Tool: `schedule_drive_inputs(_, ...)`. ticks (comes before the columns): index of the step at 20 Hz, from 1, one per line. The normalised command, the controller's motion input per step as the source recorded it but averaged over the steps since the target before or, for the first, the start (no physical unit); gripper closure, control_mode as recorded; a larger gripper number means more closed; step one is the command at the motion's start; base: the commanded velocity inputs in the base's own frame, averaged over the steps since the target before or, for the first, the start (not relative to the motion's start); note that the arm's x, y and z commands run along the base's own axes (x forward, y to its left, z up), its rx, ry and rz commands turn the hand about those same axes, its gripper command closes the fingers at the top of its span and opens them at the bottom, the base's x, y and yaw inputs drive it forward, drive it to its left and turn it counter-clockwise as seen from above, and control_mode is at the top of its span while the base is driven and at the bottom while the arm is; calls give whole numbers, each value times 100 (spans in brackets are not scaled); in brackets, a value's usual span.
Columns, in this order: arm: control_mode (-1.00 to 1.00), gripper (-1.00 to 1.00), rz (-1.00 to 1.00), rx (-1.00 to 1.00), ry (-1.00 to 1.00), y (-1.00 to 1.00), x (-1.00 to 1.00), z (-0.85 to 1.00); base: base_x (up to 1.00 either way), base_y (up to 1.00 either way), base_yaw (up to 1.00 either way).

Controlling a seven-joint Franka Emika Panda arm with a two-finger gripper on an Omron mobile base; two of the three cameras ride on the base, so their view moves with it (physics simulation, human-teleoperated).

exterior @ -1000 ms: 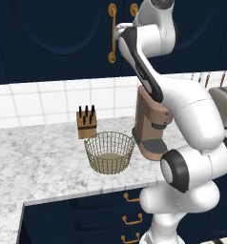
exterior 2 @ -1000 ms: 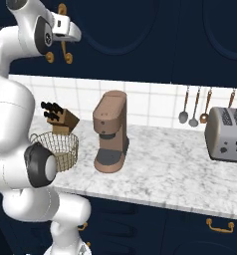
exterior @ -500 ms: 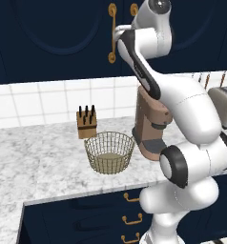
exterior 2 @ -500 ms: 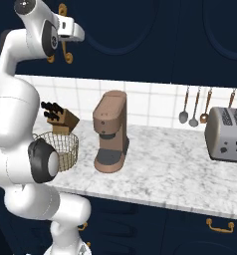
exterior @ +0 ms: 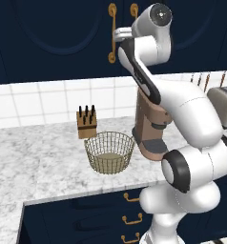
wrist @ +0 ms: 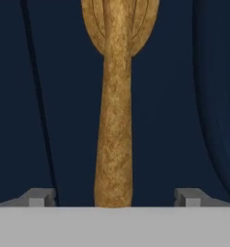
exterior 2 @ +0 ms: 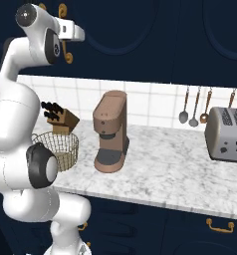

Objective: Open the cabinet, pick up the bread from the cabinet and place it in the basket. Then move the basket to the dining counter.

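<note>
Brass is the material to be taken hold of first: a long vertical handle (wrist: 115,111) on the dark navy cabinet (exterior: 53,38) is seen centred between the two fingertips (wrist: 38,197) in the hand view, which stand wide apart on either side of it, with nothing gripped. The gripper (exterior: 116,34) is held high against the door, level with the pair of handles.

The handle is judged rigid, smooth and probably slippery, so a hold across the straight shaft, below the flared end, is advised. The door is judged stiff on its hinge and is likely to swing in an arc, so a pull that follows that arc is called for. The bread is presumably behind the closed doors; it cannot be seen.

The wire mesh basket (exterior: 109,151) is set on the marble worktop (exterior: 34,162), just in front of a wooden knife block (exterior: 86,122) and beside a brown coffee machine (exterior 2: 110,131). It is judged light and open-topped. A toaster (exterior 2: 227,133) and hanging utensils (exterior 2: 193,105) are found further right, before white tiling.
</note>
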Motion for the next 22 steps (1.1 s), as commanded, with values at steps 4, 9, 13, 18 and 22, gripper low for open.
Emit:
schedule_drive_inputs(4,-100,100,0,0,0,4,42,0,0,0,0)
schedule_drive_inputs(9,-100,100,0,0,0,0,16,-3,0,0,0)
schedule_drive_inputs(13,-100,100,0,0,0,-37,-61,-19,0,0,0)
schedule_drive_inputs(18,-100,100,10,-1,-1,-71,-100,-26,0,0,0)
schedule_drive_inputs(22,-100,100,20,-3,0,-80,-100,-18,0,0,0)
